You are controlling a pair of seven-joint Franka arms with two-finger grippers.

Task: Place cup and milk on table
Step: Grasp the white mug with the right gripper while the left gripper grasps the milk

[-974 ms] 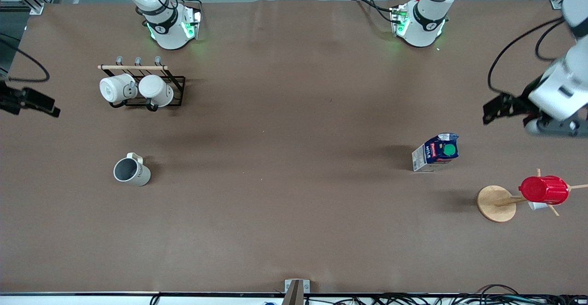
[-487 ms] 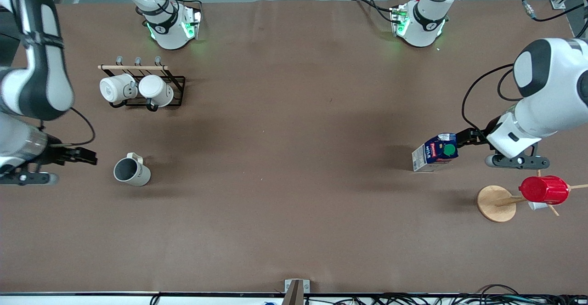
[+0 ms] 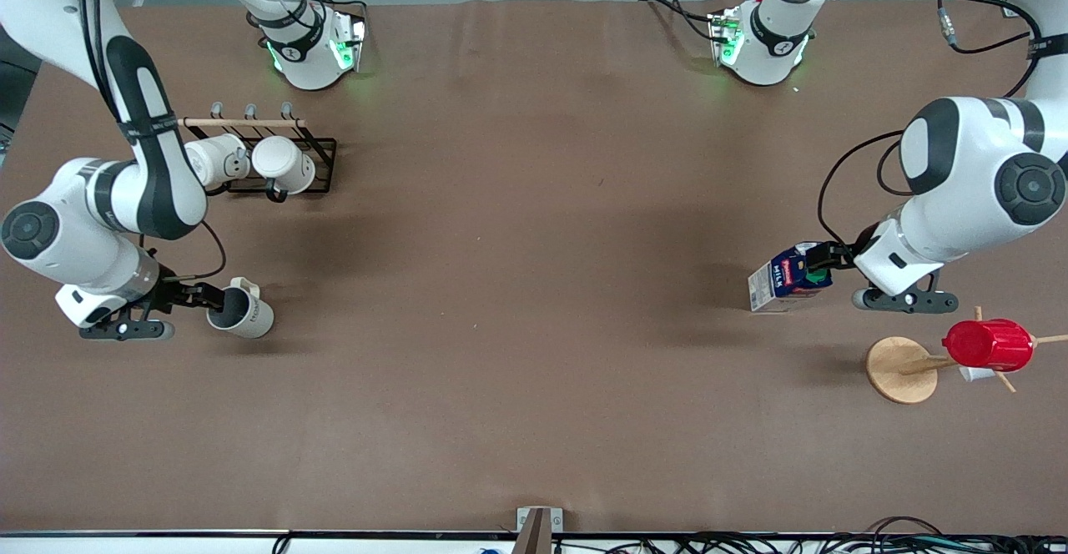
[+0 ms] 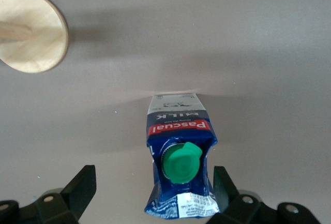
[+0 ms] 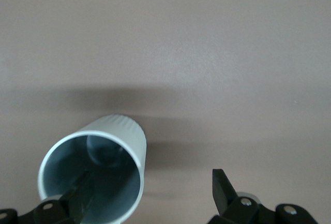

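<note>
Brown and matte, the worktop [image 3: 534, 354] carries both of my targets standing upright. The milk [image 3: 791, 277] sits toward my left arm's end, its long axis vertical, gable ridge on top. It is dark blue, with a red label and a round green cap [image 4: 180, 163] on the sloped face, and a pale grey-white side panel. My left end effector [image 3: 822, 268] is at the carton's top; its fingers [image 4: 78, 190] are spread wide, one on each side of the gable, and neither pad touches it.

The cup [image 3: 241, 308] stands toward my right arm's end, mouth up, showing a grey inside and a cream-beige wall with dark lettering; its loop handle [image 3: 245, 286] points toward the arm bases. My right end effector [image 3: 204, 297] is at the rim, fingers wide apart: one finger [image 5: 80, 193] dips inside the mouth and the other is outside the wall. They are not closed on it.

Nearer the front camera than the milk stands a wooden disc base [image 3: 901, 369] with a red cup [image 3: 988, 344] on its peg. Two white mugs [image 3: 250, 163] hang on a black rack nearer the bases than the cup.
</note>
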